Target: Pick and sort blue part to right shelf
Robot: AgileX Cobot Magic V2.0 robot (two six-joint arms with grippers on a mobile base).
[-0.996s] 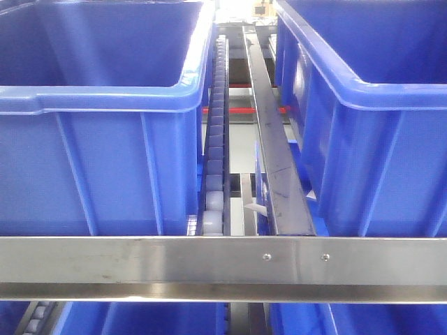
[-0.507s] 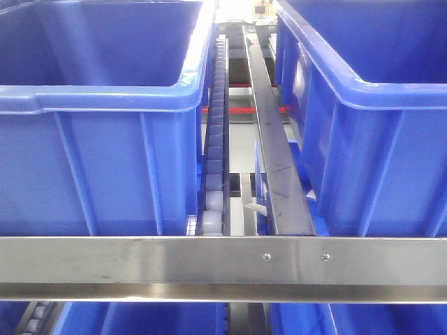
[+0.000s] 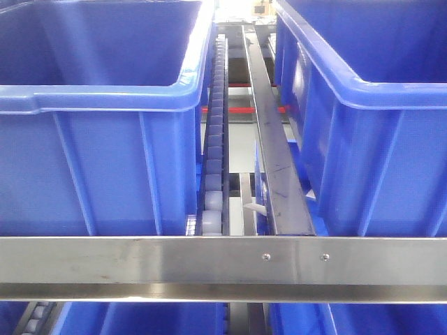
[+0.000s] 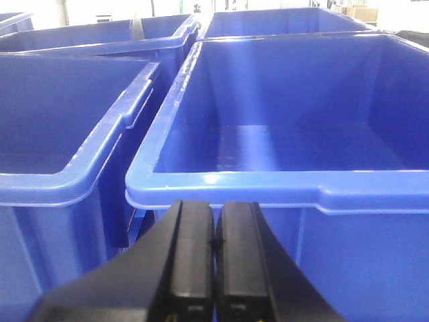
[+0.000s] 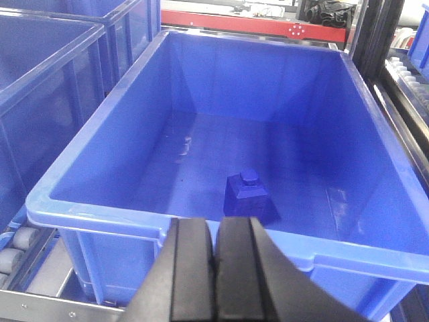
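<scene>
Both grippers are closed on nothing: the right gripper [image 5: 214, 268] shows its two black fingers pressed together with no gap, hanging just outside the near rim of a large blue bin [image 5: 94, 168], and the left gripper [image 4: 214, 261] is in the same state, its fingers together in front of the near wall of another, empty blue bin [image 4: 221, 181]. Across the last second the front view shows almost no change: the two big bins [image 3: 98, 98], the roller track [image 3: 215, 139] between them and the steel crossbar [image 3: 140, 259] look the same, and no arm comes into that view. So I judge that nothing was picked up or put down in this second, and that the scene is at rest. The blue part [image 5: 245, 193], a small block with a knob on top, lies on the floor of the bin under the right wrist camera, toward the near side, well apart from the fingers. Whether this bin is already on the right shelf, I cannot tell.
</scene>
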